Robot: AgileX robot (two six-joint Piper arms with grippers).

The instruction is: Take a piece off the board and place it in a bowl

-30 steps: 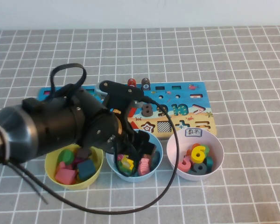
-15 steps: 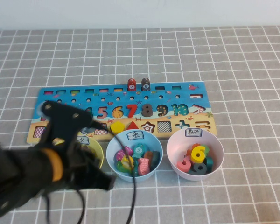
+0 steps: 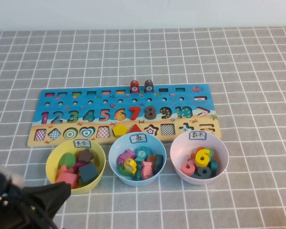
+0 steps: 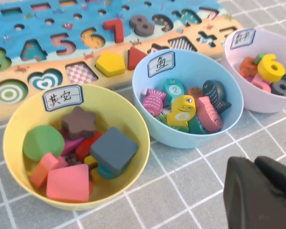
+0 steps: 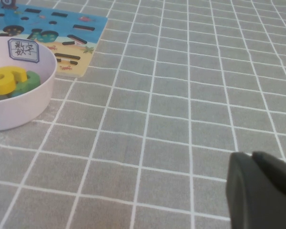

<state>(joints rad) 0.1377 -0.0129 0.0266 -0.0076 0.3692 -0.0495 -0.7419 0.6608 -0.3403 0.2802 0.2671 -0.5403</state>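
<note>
The blue and tan board (image 3: 190, 98) lies across the middle of the table and also shows in the left wrist view (image 4: 62, 28). The light blue bowl (image 3: 115, 149) stands in front of it, between two other bowls. The yellow piece (image 3: 130, 165) with its white number mark lies inside this bowl among other fish-shaped pieces, and shows clearly in the left wrist view (image 4: 181, 110). My left gripper (image 4: 253, 162) is shut and empty, raised over the cloth in front of the yellow bowl. My right gripper (image 5: 251, 155) is shut and empty over bare cloth, right of the bowls.
A red block (image 3: 134, 86) and a dark brown block (image 3: 148, 86) stand at the board's far edge. A yellow bowl (image 3: 99, 152) of shapes stands left of the blue bowl, and a pale pink bowl (image 3: 176, 148) of numbers right of it. My left arm (image 3: 24, 205) fills the near-left corner.
My left arm has drawn back from over the blue bowl to the near-left corner. The bowls and board stand uncovered, with the yellow piece lying in the blue bowl.
</note>
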